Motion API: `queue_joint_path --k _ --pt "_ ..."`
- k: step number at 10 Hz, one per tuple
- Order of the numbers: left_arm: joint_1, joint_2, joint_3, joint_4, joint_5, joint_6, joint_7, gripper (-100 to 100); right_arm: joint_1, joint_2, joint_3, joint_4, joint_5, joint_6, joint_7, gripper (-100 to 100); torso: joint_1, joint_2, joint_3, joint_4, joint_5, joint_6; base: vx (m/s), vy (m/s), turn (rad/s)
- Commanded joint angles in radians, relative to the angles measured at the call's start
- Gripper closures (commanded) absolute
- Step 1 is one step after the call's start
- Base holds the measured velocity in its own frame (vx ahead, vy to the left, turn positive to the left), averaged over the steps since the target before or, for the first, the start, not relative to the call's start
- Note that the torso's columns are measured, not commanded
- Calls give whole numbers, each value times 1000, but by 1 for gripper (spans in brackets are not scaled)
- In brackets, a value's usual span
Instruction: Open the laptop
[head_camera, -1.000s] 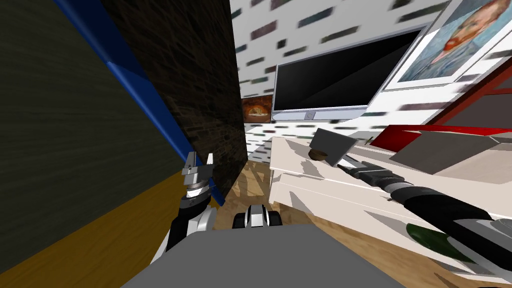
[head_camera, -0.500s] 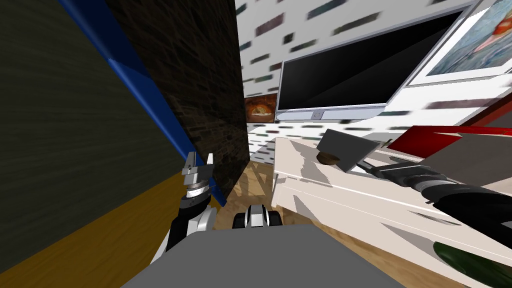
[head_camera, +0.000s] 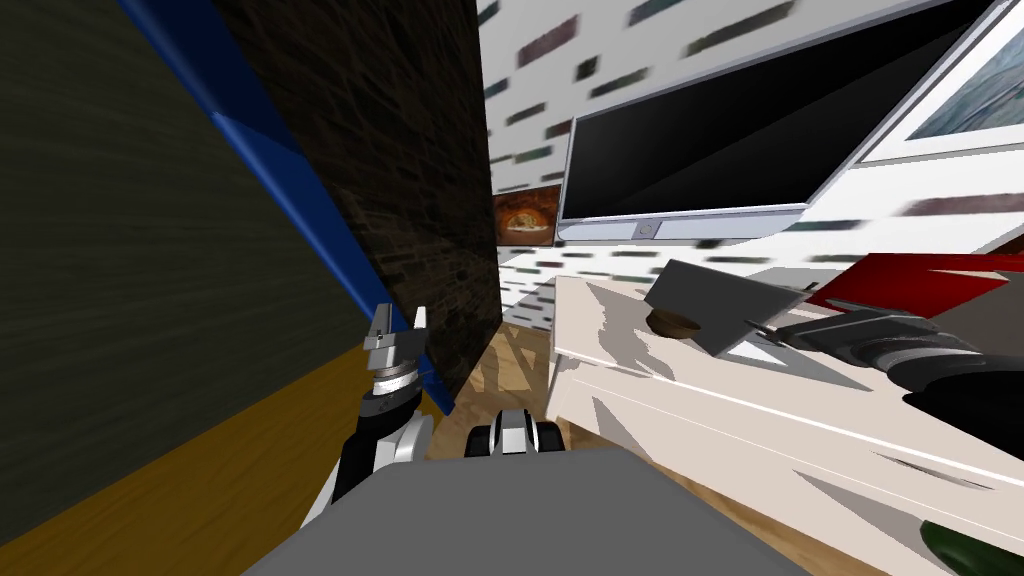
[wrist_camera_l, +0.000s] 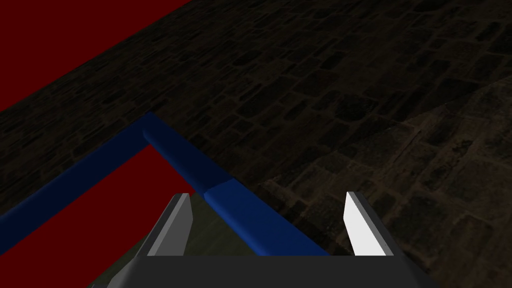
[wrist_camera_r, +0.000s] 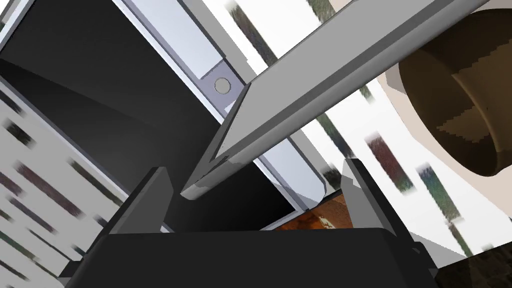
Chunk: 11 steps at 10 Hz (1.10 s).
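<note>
A grey laptop (head_camera: 715, 300) stands on the white table (head_camera: 700, 390) with its lid tilted up, partly open. My right gripper (head_camera: 768, 328) reaches in from the right to the lid's edge. In the right wrist view the lid's (wrist_camera_r: 320, 85) thin edge and corner lie between the open fingers (wrist_camera_r: 150, 195), nearer one of them, and no pad presses it. My left gripper (head_camera: 400, 322) hangs open at my left side, by a blue bar (wrist_camera_l: 240, 210) against a dark brick wall.
A brown bowl (head_camera: 672, 322) sits left of the raised lid, close beside my right gripper (wrist_camera_r: 255, 187). A large dark monitor (head_camera: 720, 150) hangs on the wall behind the table. A red object (head_camera: 920, 275) lies at the table's right. The dark brick wall (head_camera: 400, 150) stands left.
The whole head view has shifted: I have moved closer, so table, laptop and monitor look larger and further right. My right arm stays at the lid's edge. The left arm has not moved.
</note>
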Motion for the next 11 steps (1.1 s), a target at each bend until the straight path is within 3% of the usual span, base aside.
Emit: queue_joint_path --k 1,4,5,11 --pt "0 0 0 0 0 0 0 0 41 -45 -42 16 27 48 30 -100 0 1 1 0 0 0 44 18 55" --pt "0 0 0 0 0 0 0 0 51 -44 -43 3 13 48 19 -100 -4 -2 -1 0 -1 0 50 -27 3" --pt "0 0 0 0 0 0 0 0 52 -45 -44 4 12 48 18 100 -2 0 0 0 -1 0 8 -10 -3" --pt "0 0 0 0 0 0 0 0 49 -89 -53 80 -142 -34 -126 100 -12 1 2 -1 -9 4 -40 -71 -8"
